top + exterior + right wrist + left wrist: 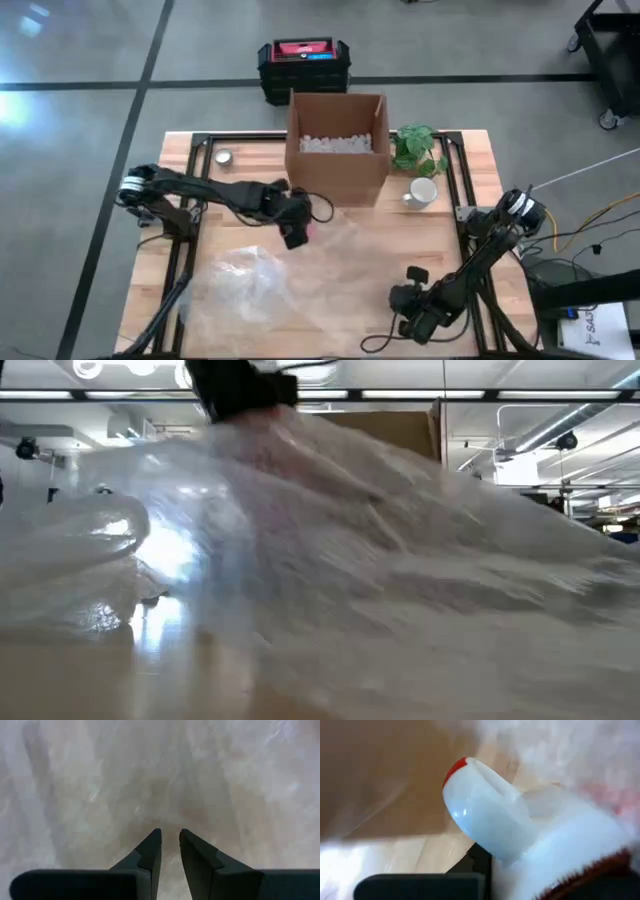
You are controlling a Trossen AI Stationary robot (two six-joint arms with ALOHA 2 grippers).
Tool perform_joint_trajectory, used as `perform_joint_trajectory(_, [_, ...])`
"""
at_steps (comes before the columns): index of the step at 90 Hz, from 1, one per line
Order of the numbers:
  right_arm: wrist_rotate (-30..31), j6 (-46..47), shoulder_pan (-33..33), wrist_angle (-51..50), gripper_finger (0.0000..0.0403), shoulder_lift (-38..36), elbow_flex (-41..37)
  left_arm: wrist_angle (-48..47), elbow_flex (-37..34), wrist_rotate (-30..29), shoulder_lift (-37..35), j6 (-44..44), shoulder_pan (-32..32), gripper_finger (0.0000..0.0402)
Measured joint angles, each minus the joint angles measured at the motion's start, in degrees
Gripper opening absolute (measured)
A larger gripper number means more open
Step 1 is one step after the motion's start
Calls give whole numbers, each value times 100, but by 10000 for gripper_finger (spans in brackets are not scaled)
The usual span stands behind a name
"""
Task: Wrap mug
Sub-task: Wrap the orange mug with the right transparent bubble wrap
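One table point(470, 150) is filling the middle of the high view, its wood top carrying everything else. Lying across its centre and lower half is a sheet of clear wrap point(330, 260), with a crumpled clump of plastic point(245, 280) sitting at lower left; in the low view the wrap is rising like a tent toward the top of the frame. Standing at upper centre is an open box point(337, 145) holding white packing peanuts point(336, 143). Just right of the box a small plant point(418, 148) is sitting, and below it a white mug point(421, 192) is resting well clear of the wrap's raised part and of both grippers. At upper left a small metal lid point(223, 157) is lying. Reaching in from the left, the left gripper point(296, 232) is holding up the wrap near centre, fingers clamped on a white-and-red mug point(490, 815) against the film. At lower right, the right gripper point(415, 275) is hovering over the wrap, fingers nearly together with a slim gap.
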Motion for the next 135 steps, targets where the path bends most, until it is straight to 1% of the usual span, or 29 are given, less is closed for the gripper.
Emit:
perform_joint_trajectory(15, [2, -355, -248, -32, 32, 1, -46, -780, -53, -428, -681, -242, 6, 13])
perform_joint_trajectory(22, [0, -435, -339, -35, 27, 0, -61, -831, -65, -491, -963, -271, 19, 13])
perform_joint_trajectory(31, [-6, -536, -400, -33, 23, 0, -61, -820, -70, -466, -1125, -273, 19, 13])
perform_joint_trajectory(38, [-86, -555, -405, -33, 23, 0, -61, -848, -70, -428, -1153, -275, 17, 13])
perform_joint_trajectory(44, [-308, -573, -405, -23, 22, 0, -67, -936, -74, -426, -1155, -275, 17, 13])
perform_joint_trajectory(49, [-549, -573, -387, -24, 15, 0, -101, -1020, -74, -426, -1124, -275, 17, 13])
perform_joint_trajectory(54, [-665, -543, -329, -1, 6, -12, -152, -1125, -78, -424, -1104, -281, 17, 13])
perform_joint_trajectory(67, [-772, -187, -151, 82, 2, -36, -349, -1299, -87, -514, -1076, -313, 13, 13])
perform_joint_trajectory(91, [-833, 134, 6, 67, 0, -24, -387, -1925, -85, -560, -1109, -501, 23, 13])
perform_joint_trajectory(100, [-870, 203, 49, 42, 0, -24, -387, -2011, -85, -561, -1118, -523, 21, 13])
perform_joint_trajectory(110, [-919, 290, 49, 36, 0, -45, -390, -2002, -85, -561, -1122, -527, 23, 13])
perform_joint_trajectory(117, [-818, 297, 41, -9, 0, -52, -322, -1851, -85, -550, -1118, -454, 23, 13])
perform_joint_trajectory(124, [-681, 240, 44, -56, 0, -55, -216, -1674, -83, -427, -1118, -351, 28, 13])
perform_joint_trajectory(135, [-705, 41, -18, -68, 0, -68, -26, -1441, -77, -287, -1118, -290, 28, 16])
